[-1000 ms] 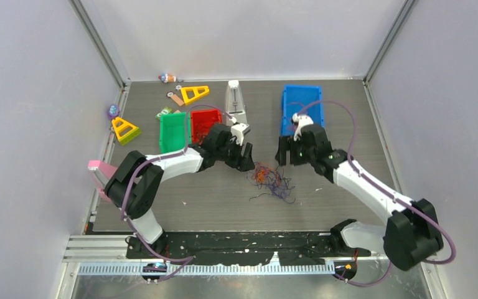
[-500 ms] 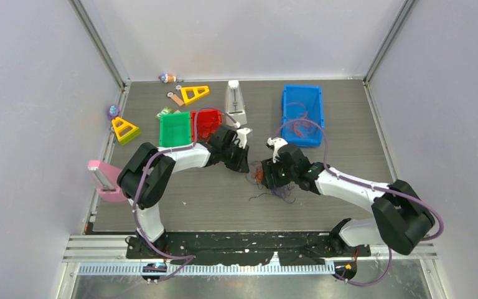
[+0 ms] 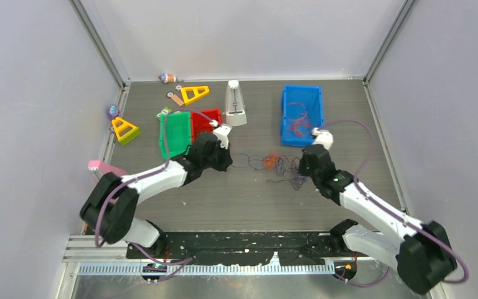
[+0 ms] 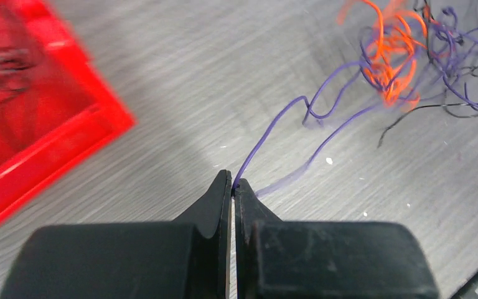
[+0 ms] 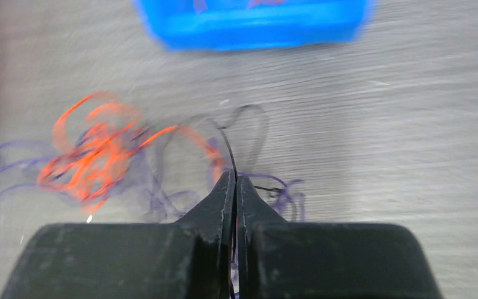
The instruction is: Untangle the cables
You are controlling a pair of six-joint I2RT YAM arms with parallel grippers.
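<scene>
The cables [image 3: 274, 165] lie mid-table as a loose tangle of orange, purple and black strands, drawn out sideways between the two arms. My left gripper [image 3: 229, 159] is at the tangle's left end. In the left wrist view this left gripper [image 4: 232, 184] is shut on a purple strand [image 4: 267, 134] that runs up to the orange clump [image 4: 389, 56]. My right gripper [image 3: 300, 174] is at the tangle's right end. The right wrist view shows the right gripper [image 5: 235, 177] shut on a thin black strand [image 5: 229, 149], with the orange loops [image 5: 96, 156] to its left.
A red bin [image 3: 206, 121] and a green bin [image 3: 174, 134] stand just behind the left gripper. A blue bin [image 3: 302, 112] holding reddish strands is behind the right gripper. A white metronome-like object [image 3: 236, 103], yellow triangles [image 3: 194, 93] and a pink piece [image 3: 103, 168] lie around.
Both grippers went from open to shut on strands. The right one dropped into the clump, then drew right; the left drew left. The clump is now spread out wider.
</scene>
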